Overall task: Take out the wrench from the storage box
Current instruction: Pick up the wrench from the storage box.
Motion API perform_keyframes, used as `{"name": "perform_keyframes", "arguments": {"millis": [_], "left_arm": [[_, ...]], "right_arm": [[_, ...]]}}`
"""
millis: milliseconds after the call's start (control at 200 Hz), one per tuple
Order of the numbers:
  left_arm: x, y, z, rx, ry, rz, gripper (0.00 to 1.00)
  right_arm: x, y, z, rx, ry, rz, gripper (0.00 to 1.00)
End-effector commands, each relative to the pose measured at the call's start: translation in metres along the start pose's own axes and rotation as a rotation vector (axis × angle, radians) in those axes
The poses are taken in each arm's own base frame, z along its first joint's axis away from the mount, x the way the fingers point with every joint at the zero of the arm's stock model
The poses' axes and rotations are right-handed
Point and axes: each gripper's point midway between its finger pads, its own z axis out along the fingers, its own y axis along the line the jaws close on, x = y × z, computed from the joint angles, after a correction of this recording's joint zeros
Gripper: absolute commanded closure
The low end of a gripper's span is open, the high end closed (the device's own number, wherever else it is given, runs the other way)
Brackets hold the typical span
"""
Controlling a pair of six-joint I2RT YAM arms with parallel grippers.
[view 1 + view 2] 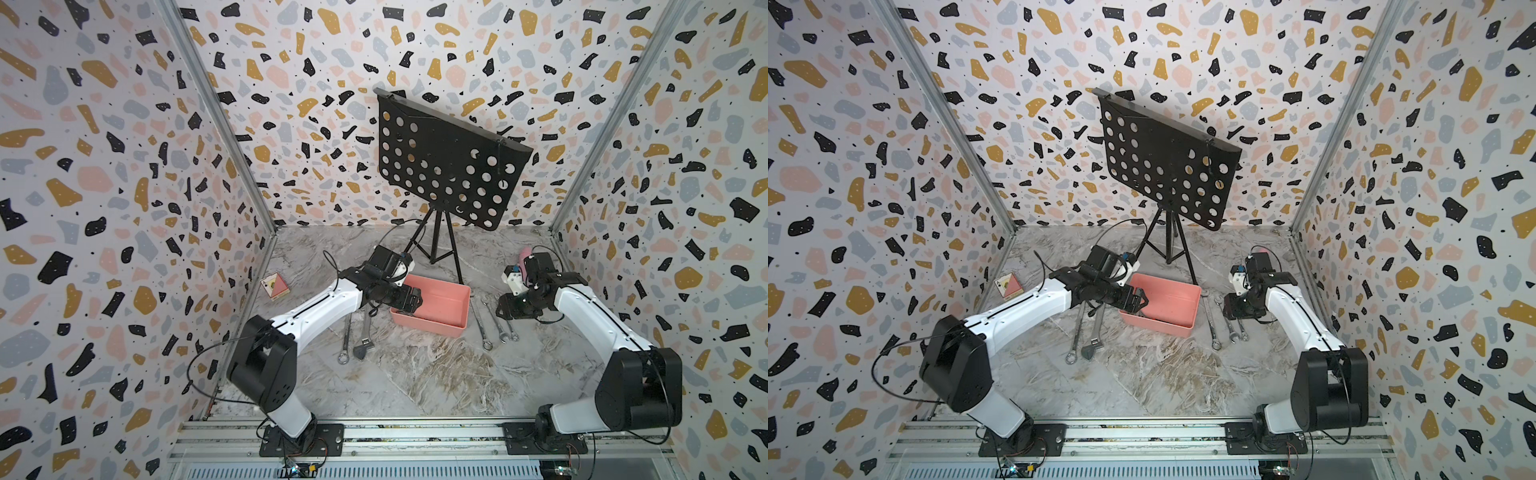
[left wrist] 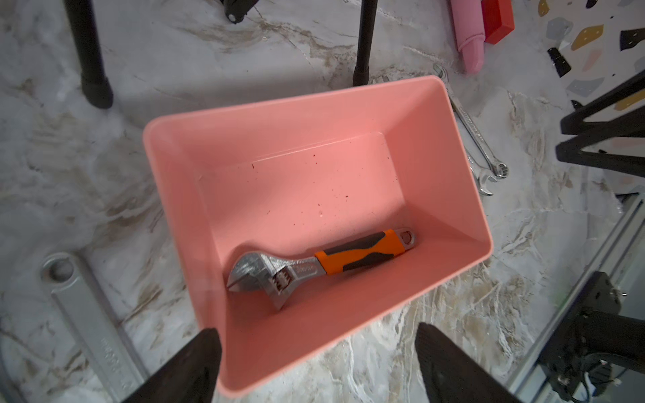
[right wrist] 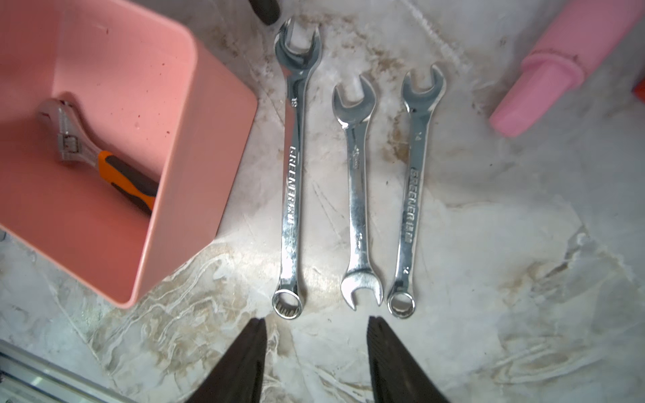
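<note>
The salmon-pink storage box (image 1: 444, 299) (image 1: 1173, 297) sits mid-table. On its floor lies the wrench (image 2: 324, 261) (image 3: 101, 157), an adjustable one with an orange-and-black handle; my left arm hides it in both top views. My left gripper (image 1: 409, 301) (image 2: 319, 345) hovers open over the box's near-left corner (image 2: 296, 181), straddling that corner with nothing held. My right gripper (image 1: 509, 309) (image 3: 316, 335) is open above the chrome spanners right of the box (image 3: 122, 69), empty.
Three chrome spanners (image 3: 359, 195) (image 1: 494, 320) lie side by side right of the box. A large adjustable wrench (image 1: 363, 336) and a spanner (image 1: 345, 340) lie left of it. The black music stand (image 1: 444, 166) rises behind on tripod legs. Pink cylinder (image 3: 558, 66) far right; card box (image 1: 275, 286) far left.
</note>
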Motion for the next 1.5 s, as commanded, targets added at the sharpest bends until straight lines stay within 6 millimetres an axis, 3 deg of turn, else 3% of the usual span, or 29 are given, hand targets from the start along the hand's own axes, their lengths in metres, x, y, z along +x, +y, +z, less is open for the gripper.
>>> {"name": "perform_keyframes", "arguments": {"millis": [0, 240, 410, 561, 1031, 1497], "left_arm": [[-0.019, -0.003, 0.012, -0.015, -0.012, 0.152, 0.11], [-0.015, -0.004, 0.056, -0.031, 0.110, 0.374, 0.12], [0.014, -0.014, 0.072, 0.017, 0.203, 0.519, 0.12], [0.037, -0.020, 0.073, 0.048, 0.271, 0.559, 0.12], [0.081, -0.072, 0.069, 0.185, 0.390, 0.549, 0.13], [0.106, -0.041, 0.096, 0.139, 0.517, 0.747, 0.17]], "right_arm": [[0.006, 0.011, -0.017, -0.030, -0.022, -0.029, 0.46], [0.016, 0.010, -0.027, -0.005, -0.031, -0.063, 0.38], [0.021, 0.009, -0.030, 0.004, -0.041, -0.067, 0.29], [0.021, 0.009, -0.029, 0.007, -0.039, -0.073, 0.25], [0.025, 0.014, -0.026, -0.028, -0.035, -0.100, 0.17], [0.027, 0.010, -0.023, -0.011, -0.038, -0.095, 0.12]]}}
